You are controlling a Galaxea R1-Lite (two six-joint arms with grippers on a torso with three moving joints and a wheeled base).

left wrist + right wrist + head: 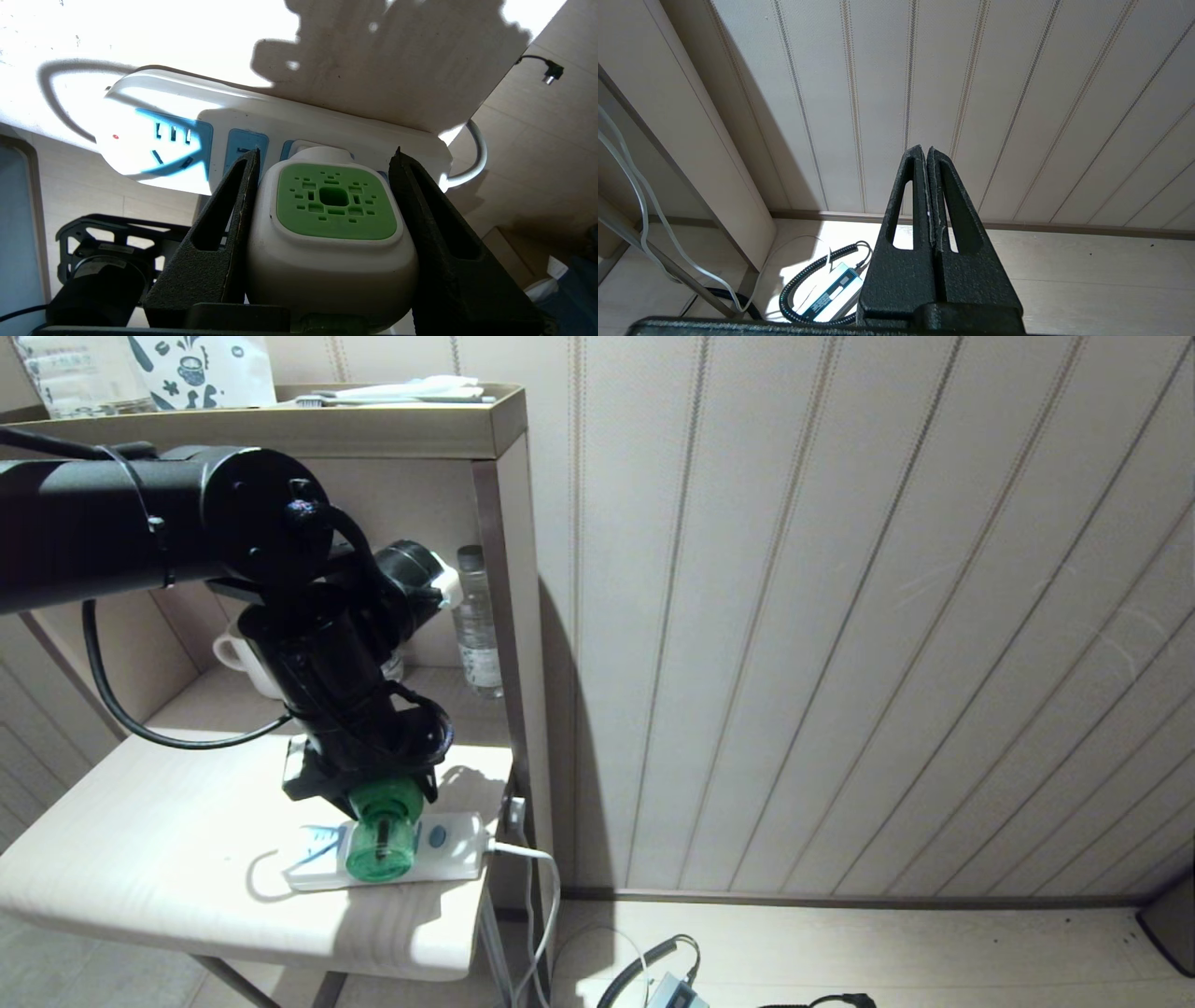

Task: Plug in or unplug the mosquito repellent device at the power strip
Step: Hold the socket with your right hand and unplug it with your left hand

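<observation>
The left tool [327, 158] straddles the white-and-green head of the mosquito repellent device [327, 233], which sits plugged into the power strip [448, 845] on the pale surface [140, 859] at the near left of the scene, its green bottle lying toward the near side. In the left wrist view both fingers press against the head's sides — so the tool is partly closed around the device and clamped on it. The right tool [929, 196] hangs over the floor by the panelled wall, its fingers pressed together and holding nothing. The device being seated, the step in hand looks like unplugging. To do it well, I would keep both fingers bearing evenly on the rounded head, then draw straight out along the prongs, without rocking — a slanted pull could bend the prongs or drag the light strip along, since nothing holds the strip down. The white cord [532, 868] leaves the strip's right end and drops off the surface edge, so a lifted strip may snag there. A small red dot shows on the strip's far end, possibly an indicator light; no brand, label or writing can be read on strip or device.
</observation>
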